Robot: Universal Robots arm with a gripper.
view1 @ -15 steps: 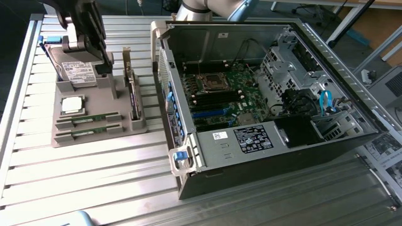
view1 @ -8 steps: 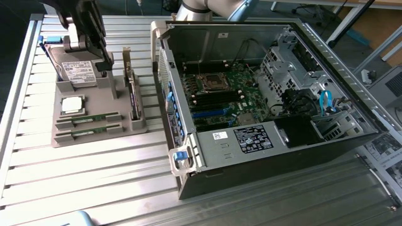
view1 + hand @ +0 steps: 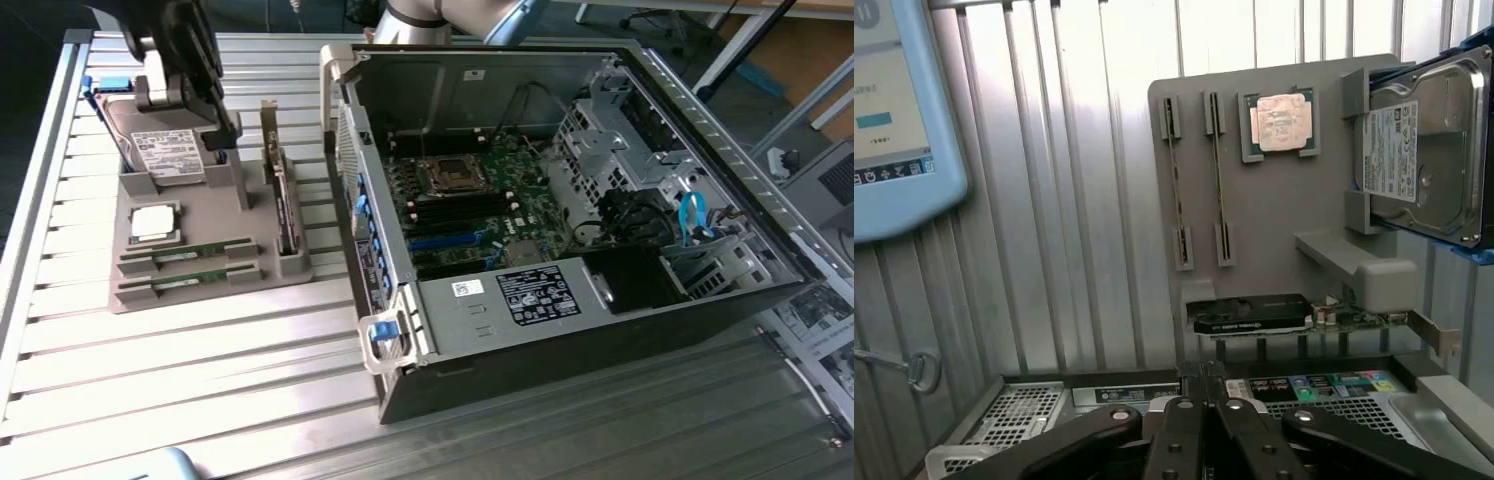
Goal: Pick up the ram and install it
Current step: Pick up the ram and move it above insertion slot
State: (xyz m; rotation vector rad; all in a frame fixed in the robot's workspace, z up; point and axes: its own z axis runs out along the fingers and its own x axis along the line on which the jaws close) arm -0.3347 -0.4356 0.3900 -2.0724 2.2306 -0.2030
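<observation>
Exterior view: located the ram (image 3: 187, 256) standing on its long edge in a slotted holder of the grey fixture tray (image 3: 200, 300), near the tray edge opposite the hard drive (image 3: 167, 150). Noted a second ram stick (image 3: 187, 284) parallel and just beside it, closer to that edge, and the processor (image 3: 154, 222) just inward. Noted the open computer case (image 3: 400, 330) beside the tray, with the motherboard (image 3: 494, 190) exposed. Wrist view: found the gripper (image 3: 1204, 392) closed on nothing, with fingers (image 3: 1184, 430) pressed together, hanging high over the hard drive end of the tray and well apart from the ram (image 3: 1219, 180). Judged risks: catching both sticks or nudging the neighbour, given the narrow gap; tilting or flexing so thin a board if pinched off-centre; clipping the processor (image 3: 1279, 122). Appearance: long, narrow, thin green board, seen edge-on here as a dark strip between two grey end clips; could not make out label or chips.
</observation>
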